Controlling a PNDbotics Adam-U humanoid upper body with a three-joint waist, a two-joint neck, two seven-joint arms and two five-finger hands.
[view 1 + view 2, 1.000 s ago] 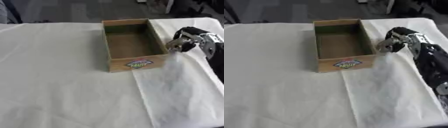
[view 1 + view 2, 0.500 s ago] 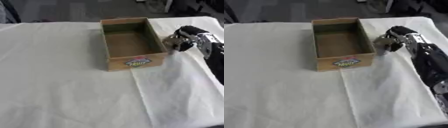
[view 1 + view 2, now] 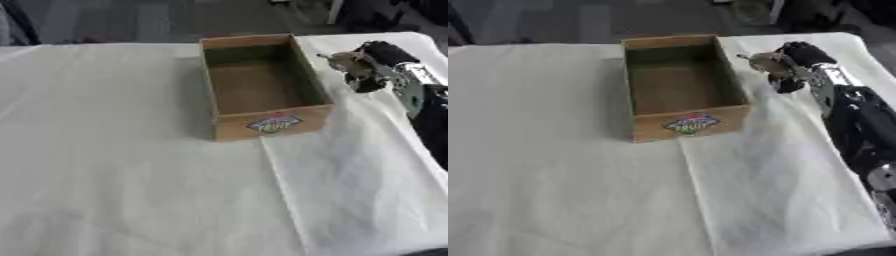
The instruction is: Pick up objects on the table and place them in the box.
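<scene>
One open-topped brown cardboard box (image 3: 262, 90) with a coloured label on its near wall sits on one table covered in white cloth (image 3: 122, 165). Its inside appears bare. One hand shows: the black and silver right hand (image 3: 791, 67), held just beside the box's right wall near the rim, its fingers closed. The left hand shows in neither view.
</scene>
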